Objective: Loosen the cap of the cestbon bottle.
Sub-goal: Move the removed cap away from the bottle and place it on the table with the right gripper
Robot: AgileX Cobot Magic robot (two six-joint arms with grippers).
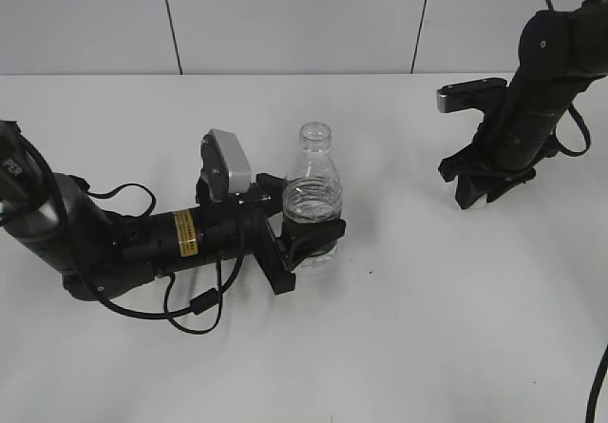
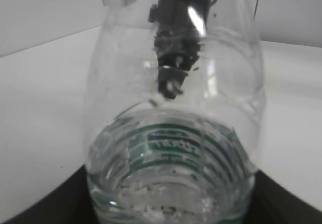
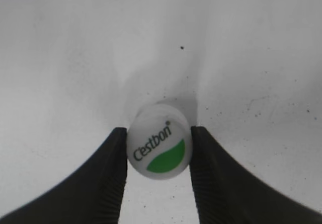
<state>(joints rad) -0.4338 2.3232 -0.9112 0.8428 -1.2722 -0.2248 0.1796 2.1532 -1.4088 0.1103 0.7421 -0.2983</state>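
From the exterior view, the left arm lies low and nearly flat along the white counter, its left gripper (image 1: 312,236) clamped round the lower body of the upright, uncapped cestbon bottle (image 1: 313,190) near the counter's middle. The right arm bends down toward the far right edge, the right gripper (image 1: 486,193) close to the surface.

The left wrist view is filled by the clear bottle, green label low.

In the right wrist view, both fingers (image 3: 111,176) pinch the cap (image 3: 160,148) above the counter (image 3: 60,73).
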